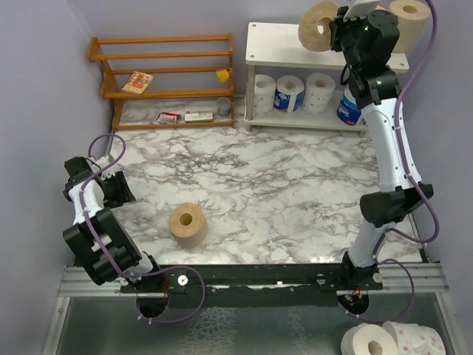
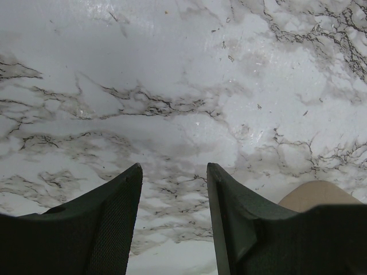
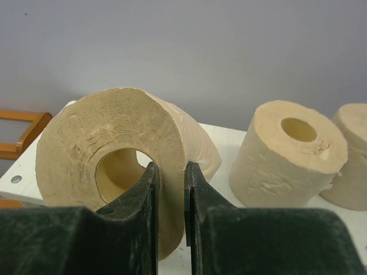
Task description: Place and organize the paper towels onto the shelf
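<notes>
My right end effector (image 3: 170, 172) clamped wall of held tan roll (image 3: 109, 149), 1 finger inside core, roll on its side above shelf (image 1: 273, 37) top board. 2 other tan rolls (image 3: 295, 152) stood upright on that board; lower-tier rolls (image 1: 290, 92) white and blue-wrapped. My left end effector (image 2: 172, 172) was partly spread, empty, above table (image 2: 172, 69). Lone tan roll (image 1: 187, 224) stood upright on table.

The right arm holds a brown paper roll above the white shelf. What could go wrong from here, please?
1. The right gripper pinches only the wall of the tan-brown paper roll, so it may slip or deform.
2. Its core points sideways above the white top shelf board; released so, it might roll off.
</notes>
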Controlling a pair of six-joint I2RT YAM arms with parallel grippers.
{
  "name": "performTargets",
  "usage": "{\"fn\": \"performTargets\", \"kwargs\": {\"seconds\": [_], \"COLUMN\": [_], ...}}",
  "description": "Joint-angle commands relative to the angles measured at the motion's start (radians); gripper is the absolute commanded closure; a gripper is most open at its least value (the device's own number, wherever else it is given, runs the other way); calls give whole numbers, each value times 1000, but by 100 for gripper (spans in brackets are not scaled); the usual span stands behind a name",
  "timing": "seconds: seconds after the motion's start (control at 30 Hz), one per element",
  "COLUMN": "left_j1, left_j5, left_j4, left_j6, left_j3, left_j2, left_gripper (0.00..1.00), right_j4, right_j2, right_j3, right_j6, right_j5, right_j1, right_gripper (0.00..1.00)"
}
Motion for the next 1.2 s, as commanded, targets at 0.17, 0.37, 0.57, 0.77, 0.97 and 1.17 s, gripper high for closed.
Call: {"fn": "performTargets", "kwargs": {"seconds": [0.17, 0.37, 0.57, 0.77, 0.97, 1.17], "left_j1": [10, 9, 10, 10, 10, 10], "left_j5": [33, 31, 31, 29, 27, 27], "left_j4": [0, -1, 0, 0, 0, 0], "left_j6": [13, 11, 12, 10, 11, 11], "left_j3": [25, 27, 25, 27, 27, 28], "left_j2": [6, 5, 7, 9, 9, 10], "left_gripper": [49, 49, 49, 49, 49, 48], "right_j4": [76, 70, 61, 61, 64, 95], "right_j2": [36, 59, 70, 85, 94, 96], "right_j3": [-17, -48, -62, -50, -39, -21], "right_j6": [198, 243, 262, 265, 265, 237], "right_j5": [-48, -22, -29, -27, -45, -76], "right_j1": [-61, -106, -141, -165, -169, -171], "right_gripper": [99, 99, 97, 95, 83, 52]}}
